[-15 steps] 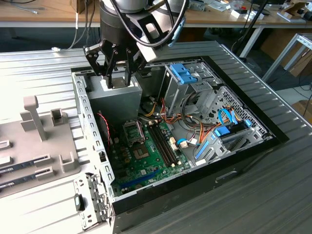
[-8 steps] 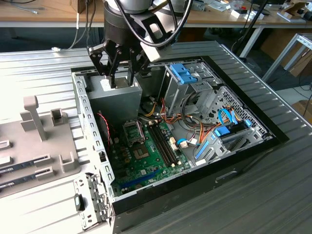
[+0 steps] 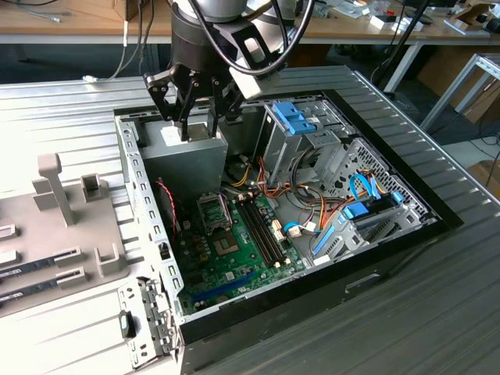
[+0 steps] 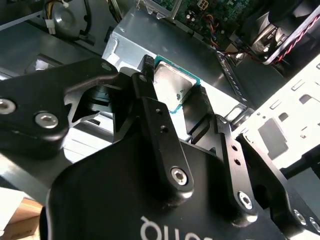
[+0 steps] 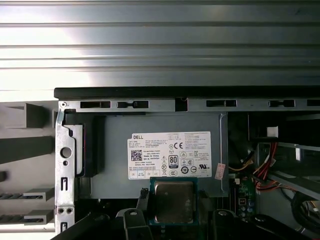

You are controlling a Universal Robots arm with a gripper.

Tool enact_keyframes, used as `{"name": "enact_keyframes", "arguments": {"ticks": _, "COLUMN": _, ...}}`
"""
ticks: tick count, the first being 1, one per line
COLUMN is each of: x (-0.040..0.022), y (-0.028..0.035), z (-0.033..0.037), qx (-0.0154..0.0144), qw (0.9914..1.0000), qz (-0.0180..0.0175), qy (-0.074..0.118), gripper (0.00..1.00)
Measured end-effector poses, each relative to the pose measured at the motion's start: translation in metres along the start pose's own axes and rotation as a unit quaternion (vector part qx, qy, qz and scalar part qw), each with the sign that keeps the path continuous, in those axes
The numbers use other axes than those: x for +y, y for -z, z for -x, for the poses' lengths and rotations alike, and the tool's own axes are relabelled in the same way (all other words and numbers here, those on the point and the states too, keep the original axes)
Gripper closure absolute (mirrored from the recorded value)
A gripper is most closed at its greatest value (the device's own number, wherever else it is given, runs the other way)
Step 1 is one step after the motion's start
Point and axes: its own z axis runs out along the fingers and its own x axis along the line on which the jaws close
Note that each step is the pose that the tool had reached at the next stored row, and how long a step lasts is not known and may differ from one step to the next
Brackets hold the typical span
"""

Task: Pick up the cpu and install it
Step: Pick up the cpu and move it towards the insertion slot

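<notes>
Your gripper, upper centre of the exterior view, is clamped on the cpu by its edges. Probably light, rigid, fragile: edge hold only.

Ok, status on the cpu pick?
Tool shut on cpu. Held over power supply in open case. Nothing fouling the tool.

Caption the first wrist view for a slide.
Gripper holding the cpu over the labelled grey power supply.

A white printed label sits on the power supply.
</notes>
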Motion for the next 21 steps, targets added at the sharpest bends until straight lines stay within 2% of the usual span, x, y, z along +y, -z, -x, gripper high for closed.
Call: {"name": "enact_keyframes", "arguments": {"ticks": 21, "x": 0.0001, "y": -0.0021, "z": 0.0159, "qx": 0.0, "qw": 1.0, "qz": 0.0, "qy": 0.0, "gripper": 0.53}}
